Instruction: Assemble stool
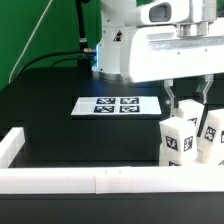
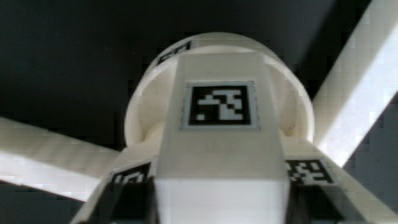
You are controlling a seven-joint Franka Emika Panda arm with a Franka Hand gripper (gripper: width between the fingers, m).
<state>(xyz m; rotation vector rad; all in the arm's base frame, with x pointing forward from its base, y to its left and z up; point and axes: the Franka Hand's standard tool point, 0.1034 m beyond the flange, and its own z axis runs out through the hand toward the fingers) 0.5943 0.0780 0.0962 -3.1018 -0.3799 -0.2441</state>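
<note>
Our claw point(image 1: 188, 106) pinches the upright stool leg point(image 1: 179, 136) directly beneath it, long axis vertical, beside another leg point(image 1: 212, 130) near the white rail point(image 1: 100, 181), exterior view's right.

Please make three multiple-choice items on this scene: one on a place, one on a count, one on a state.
1. In the exterior view, the legs stand: A. at its left; B. in its middle; C. at its right.
2. Tags on the marker board: A. two; B. four; C. six.
3. The gripper is: A. shut on a leg; B. open; C. out of view.
Key: 1 C, they stand low at that view's right. 2 B, four tags show, in two rows. 3 A, the wrist view shows a leg between its fingers.
</note>
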